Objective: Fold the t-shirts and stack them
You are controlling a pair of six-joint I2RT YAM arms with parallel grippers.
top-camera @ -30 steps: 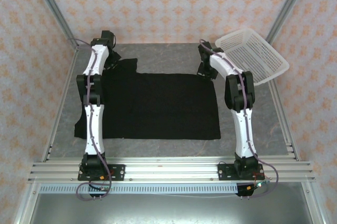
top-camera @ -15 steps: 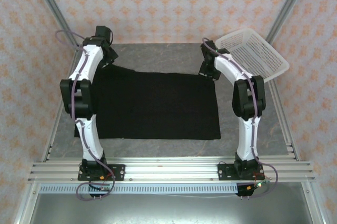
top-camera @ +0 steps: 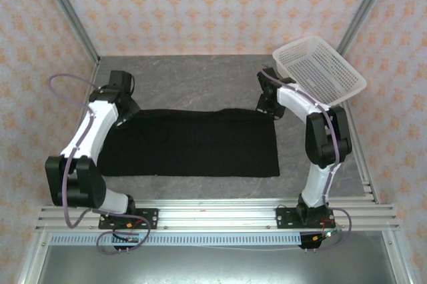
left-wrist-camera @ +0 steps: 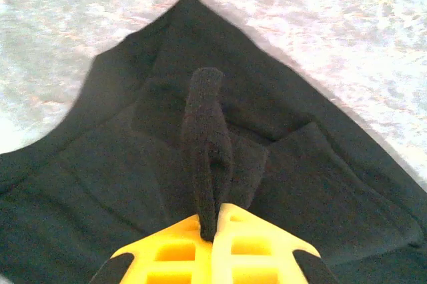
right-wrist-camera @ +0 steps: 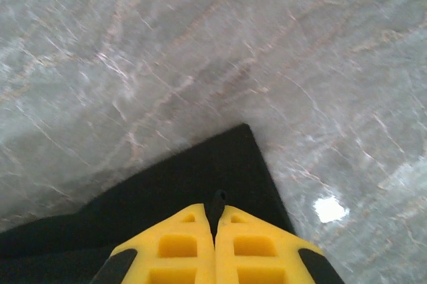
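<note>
1. Grey marble-look tabletop (top-camera: 200, 71) with orange patterned wall panels (top-camera: 213, 4) round it and a white plastic mesh basket (top-camera: 320, 71) at the far right.
2. One black cloth t-shirt (top-camera: 193, 144) lies mid-table as a wide flat band, plain side up with no print visible. Its far edge runs between the two grippers.
3. Handling, judged: light and limp with no stiffness. It will sag and bunch when lifted and slide easily on the smooth stone. Best taken by pinching corners or edge, both ends together so the fold line runs straight.
4. Far-left corner: left gripper (top-camera: 125, 105), jaws closed tight. The left wrist view shows an upright ridge of the shirt (left-wrist-camera: 133, 164) nipped between the yellow fingers (left-wrist-camera: 257, 247).
5. Far-right corner: right gripper (top-camera: 269, 105), jaws closed. The right wrist view (right-wrist-camera: 215, 214) shows a sliver of black cloth caught at the tips, with the shirt corner (right-wrist-camera: 200, 171) just ahead on the stone.
6. Judged: a fold is in hand, with the far edge gripped at both ends. Stacking not yet begun.
</note>
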